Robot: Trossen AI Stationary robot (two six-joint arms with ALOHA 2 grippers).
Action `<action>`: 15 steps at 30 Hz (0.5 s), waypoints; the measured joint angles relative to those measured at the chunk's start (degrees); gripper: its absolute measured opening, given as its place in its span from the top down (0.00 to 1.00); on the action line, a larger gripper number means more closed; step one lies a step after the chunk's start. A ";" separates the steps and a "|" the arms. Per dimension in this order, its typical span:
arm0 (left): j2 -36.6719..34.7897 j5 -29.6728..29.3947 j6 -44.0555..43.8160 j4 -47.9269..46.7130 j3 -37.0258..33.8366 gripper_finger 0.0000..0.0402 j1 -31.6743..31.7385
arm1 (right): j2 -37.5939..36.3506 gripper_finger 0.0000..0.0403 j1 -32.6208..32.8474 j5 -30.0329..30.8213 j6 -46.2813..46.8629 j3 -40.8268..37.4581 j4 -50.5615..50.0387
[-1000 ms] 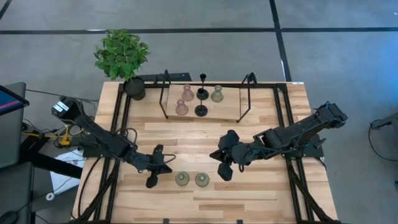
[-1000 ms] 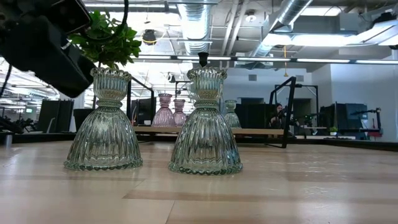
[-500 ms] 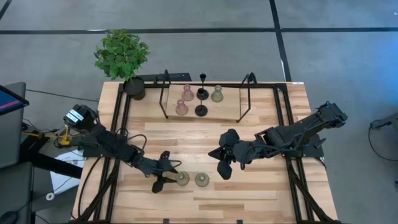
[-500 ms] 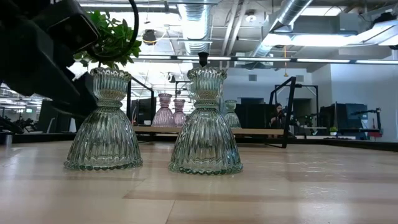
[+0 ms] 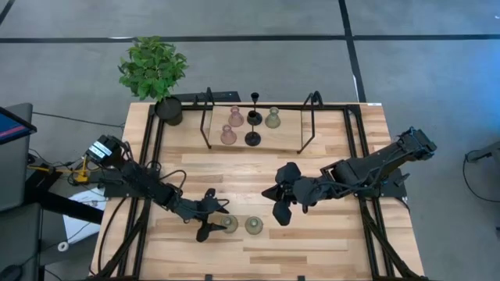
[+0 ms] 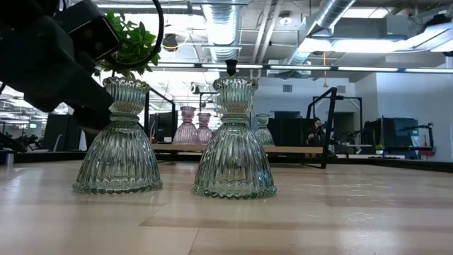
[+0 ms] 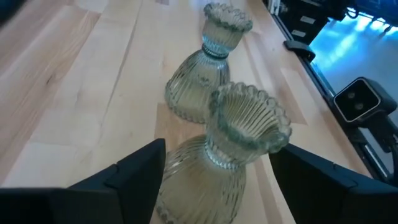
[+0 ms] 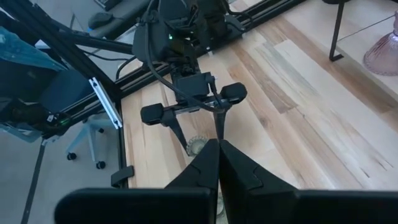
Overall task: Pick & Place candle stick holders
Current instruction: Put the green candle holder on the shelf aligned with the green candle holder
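My left gripper has its jaws spread wide, one finger on each side of the nearer olive-green glass holder; the wrist view shows a gap between glass and fingers, so nothing is clamped. In the high view this is low in the frame, left of centre, with the left holder of the green pair standing between the fingertips and its twin just beside it to the right. In the low view both ribbed green holders fill the left and middle of the frame, upright on the wood, the left one with the dark arm behind it and the other apart from it.

My right gripper hangs near the middle of the high view, jaws pressed together with nothing between them, fingers pointing toward the left arm.

Near the top centre of the high view, between the two black wire frames, stand two pink holders, one more green glass holder and two black thin-stemmed holders. A potted plant sits at the upper left corner of the table.
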 joint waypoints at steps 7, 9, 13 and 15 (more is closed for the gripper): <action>0.00 0.00 -0.02 0.25 0.00 0.29 0.03 | 0.00 1.00 0.00 0.02 0.06 0.00 -0.02; 0.00 -0.02 -0.02 0.71 0.04 0.29 0.03 | 0.00 1.00 0.00 0.02 0.08 0.00 -0.02; 0.01 0.00 -0.01 0.81 0.84 0.29 0.03 | 0.00 1.00 0.00 0.02 0.08 0.00 -0.02; 0.58 -0.02 -0.02 1.03 1.32 0.29 0.03 | 0.00 1.00 0.00 0.02 0.08 0.00 -0.02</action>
